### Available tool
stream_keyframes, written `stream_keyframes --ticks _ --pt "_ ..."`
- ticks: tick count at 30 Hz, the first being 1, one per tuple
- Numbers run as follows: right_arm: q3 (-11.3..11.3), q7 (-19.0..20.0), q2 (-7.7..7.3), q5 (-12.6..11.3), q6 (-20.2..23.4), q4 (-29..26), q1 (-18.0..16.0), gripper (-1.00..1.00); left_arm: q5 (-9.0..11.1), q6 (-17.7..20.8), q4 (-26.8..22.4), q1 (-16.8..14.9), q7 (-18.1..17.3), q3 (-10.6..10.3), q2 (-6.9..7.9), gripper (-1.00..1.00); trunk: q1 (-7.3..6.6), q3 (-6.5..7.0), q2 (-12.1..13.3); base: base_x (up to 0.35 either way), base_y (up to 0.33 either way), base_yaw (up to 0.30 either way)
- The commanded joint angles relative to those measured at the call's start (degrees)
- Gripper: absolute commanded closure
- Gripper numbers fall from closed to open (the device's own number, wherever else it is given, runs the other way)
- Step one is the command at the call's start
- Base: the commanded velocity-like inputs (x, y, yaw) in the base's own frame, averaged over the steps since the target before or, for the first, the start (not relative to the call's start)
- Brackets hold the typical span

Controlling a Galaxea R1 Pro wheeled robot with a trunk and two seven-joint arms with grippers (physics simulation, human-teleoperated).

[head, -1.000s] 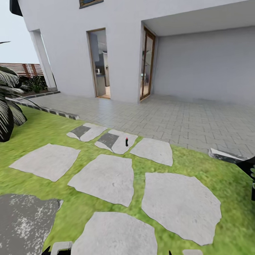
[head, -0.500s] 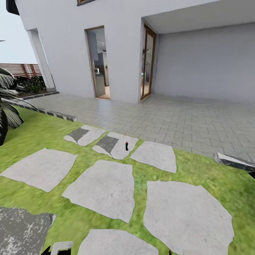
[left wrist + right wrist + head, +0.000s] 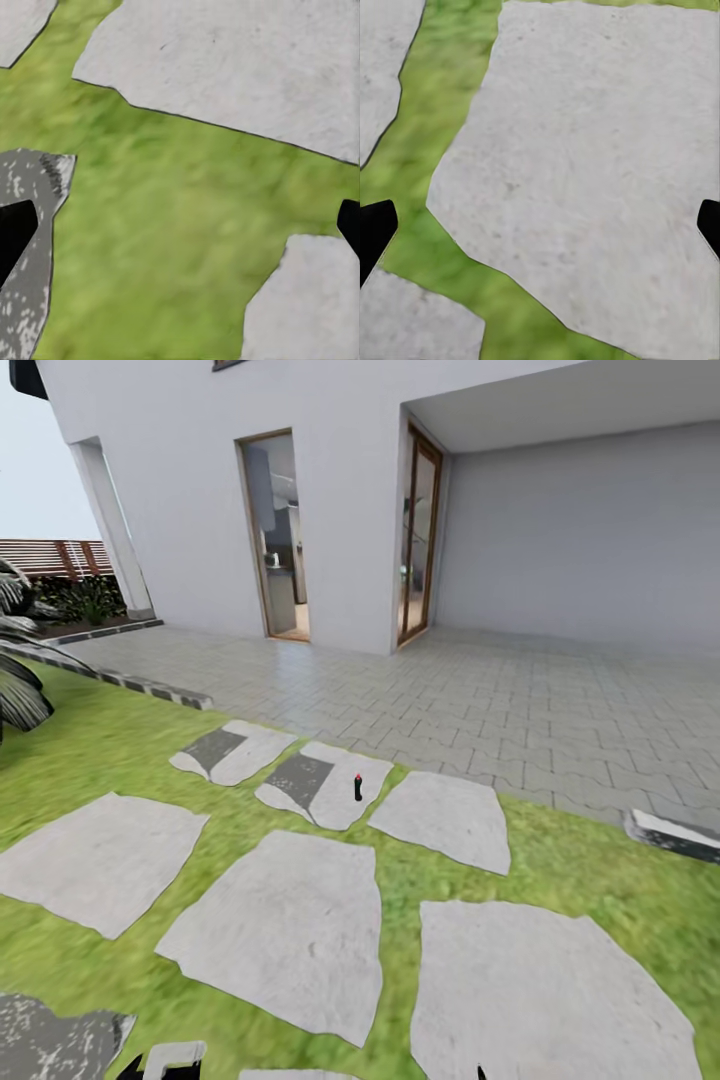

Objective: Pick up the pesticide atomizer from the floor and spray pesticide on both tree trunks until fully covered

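Observation:
The pesticide atomizer [image 3: 358,787] stands upright on a pale stepping stone [image 3: 325,785] in the garden lawn [image 3: 120,745], a small dark bottle with a red top, well ahead of me. In the left wrist view my left gripper [image 3: 180,229] hangs open over grass and stone, its black fingertips [image 3: 15,232] at the picture's edges. My right gripper [image 3: 540,225] is open too, above a large stone slab [image 3: 585,165], with nothing between its fingers. The two thick-trunked trees and the pesticide specks are out of view.
Several flat stepping stones [image 3: 280,925] lie across the grass. Beyond them a grey paved patio [image 3: 480,700] runs to a white house with open doors [image 3: 275,535]. Palm fronds [image 3: 15,660] reach in at the left. The slat fence [image 3: 50,555] stands far left.
The camera has moved forward: stones and atomizer sit lower and slightly larger in the picture, and the palm has slid off to the left. The atomizer itself has not moved.

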Motion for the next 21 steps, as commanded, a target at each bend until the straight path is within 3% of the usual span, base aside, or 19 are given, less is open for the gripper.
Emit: stream_keyframes --ticks 1,21 --pt "0.0 0.0 0.00 0.0 0.0 0.0 0.0 -1.00 0.0 0.0 0.0 0.0 0.0 0.0 0.00 -1.00 0.00 0.00 0.0 0.338 0.000 0.000" --pt "0.1 0.0 -0.79 0.0 0.0 0.1 0.0 -1.00 0.1 0.0 0.0 0.0 0.0 0.0 0.00 -1.00 0.00 0.00 0.0 0.339 0.000 0.000"
